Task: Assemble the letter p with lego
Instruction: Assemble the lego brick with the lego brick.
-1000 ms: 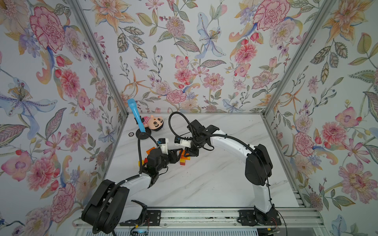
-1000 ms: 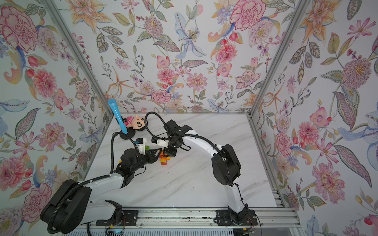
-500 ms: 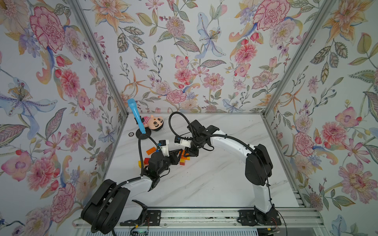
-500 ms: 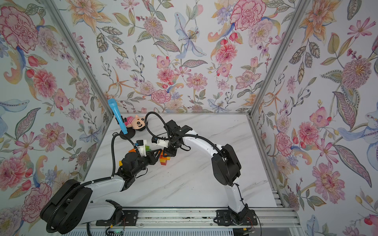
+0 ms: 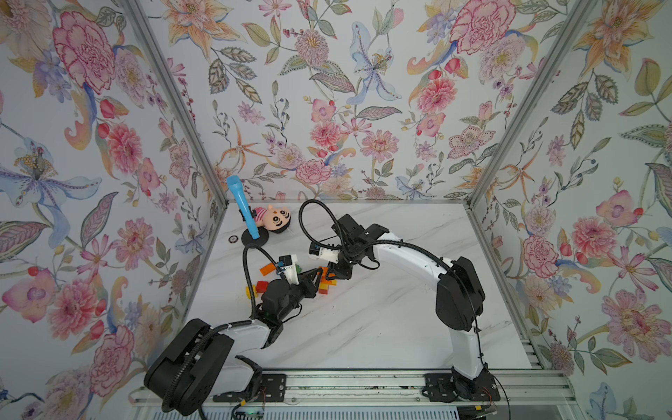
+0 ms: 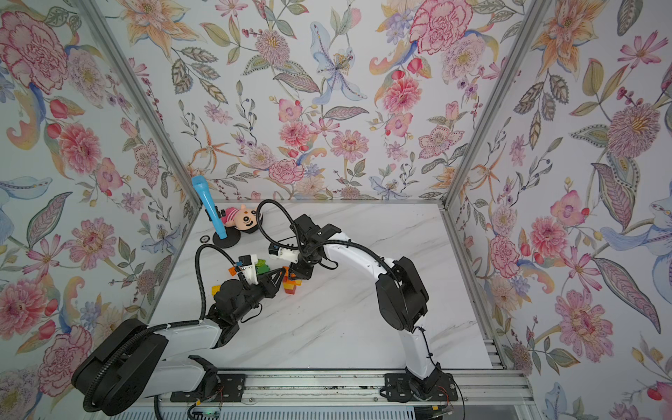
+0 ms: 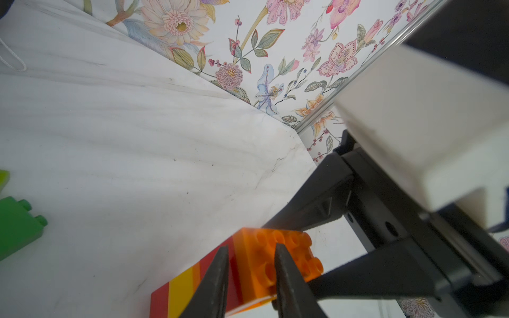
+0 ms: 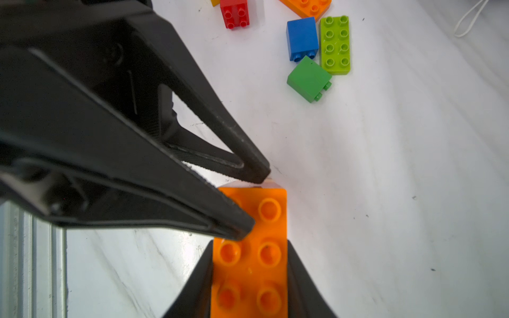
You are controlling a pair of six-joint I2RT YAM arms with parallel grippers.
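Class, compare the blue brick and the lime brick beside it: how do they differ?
The blue brick is short, the lime brick longer. The blue brick lies on its side, studs sideways; the lime brick lies flat, eight studs up. Both are loose, side by side.

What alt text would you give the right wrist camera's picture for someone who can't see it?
An orange brick, studs facing the camera, is clamped between the right gripper's two black fingers, while the left gripper's fingers pinch its far end. Loose red, blue, green and orange bricks lie beyond on the white marbled table.
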